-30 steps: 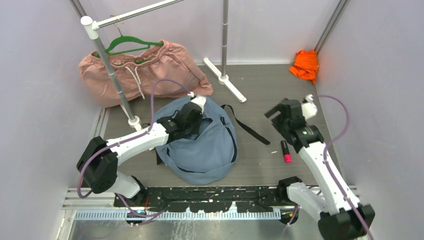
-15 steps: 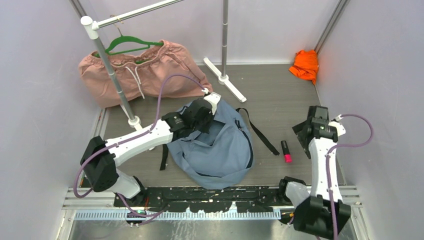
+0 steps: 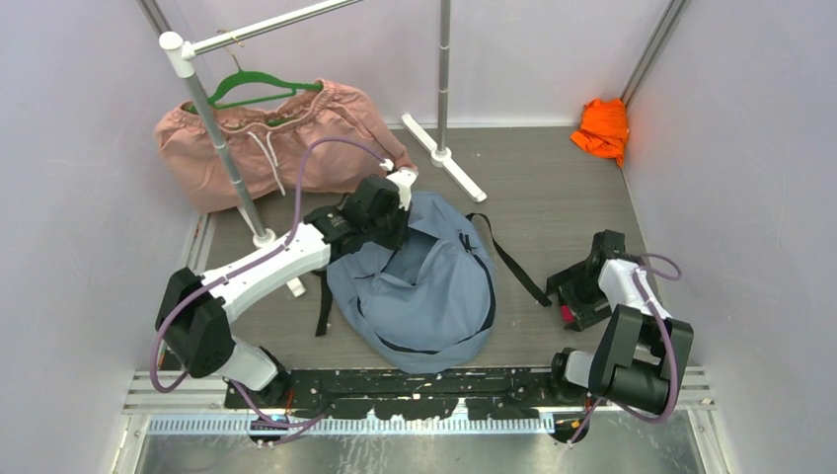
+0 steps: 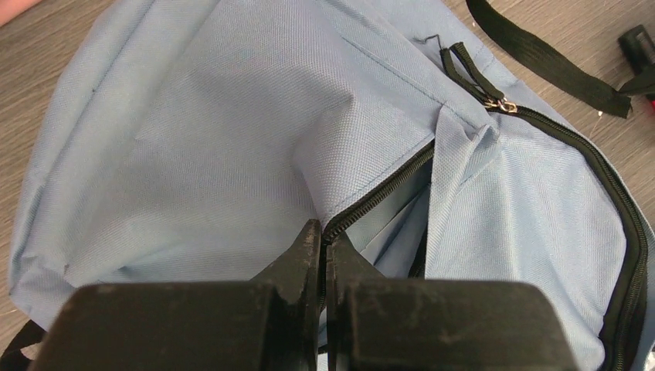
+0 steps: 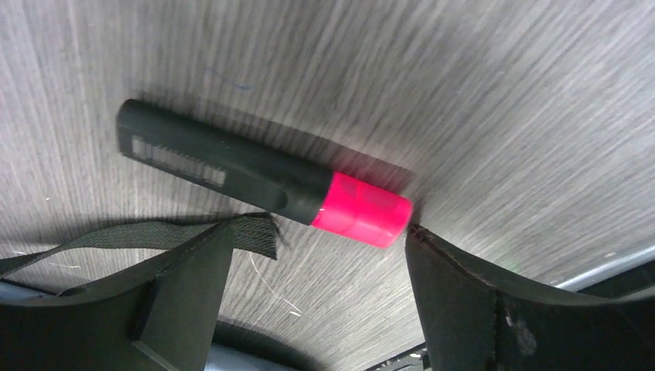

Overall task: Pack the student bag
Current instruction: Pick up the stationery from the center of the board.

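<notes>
The soft dusty-blue fabric backpack (image 3: pixel 424 286) lies flat in the middle of the grey tabletop (image 3: pixel 553 188), a little to the left. The step in hand seems to be the opening of the bag together with the picking of a first item.

The left end effector (image 3: pixel 380 212) is at the far edge of the backpack. In the left wrist view its fingers are pressed together on the blue fabric, right at the black zipper (image 4: pixel 386 193). The zipper is parted to a wide, open mouth.

The right end effector (image 5: pixel 320 239) is low over a short black marker with a bright pink cap (image 5: pixel 263 182), at the right of the backpack. Its fingers are apart, one on each side of the pink end, and they do not touch it yet.

I think the next move asks the right fingers to come together on the marker. The left arm should keep holding the fabric, so that the mouth stays open.

The end of a black woven strap (image 5: pixel 154 236) lies just beside the marker, close to one finger, and could be caught in the grasp. The right wall is near this arm, so there is little room on that side. Between the marker and the backpack the tabletop is free except for the strap.
</notes>
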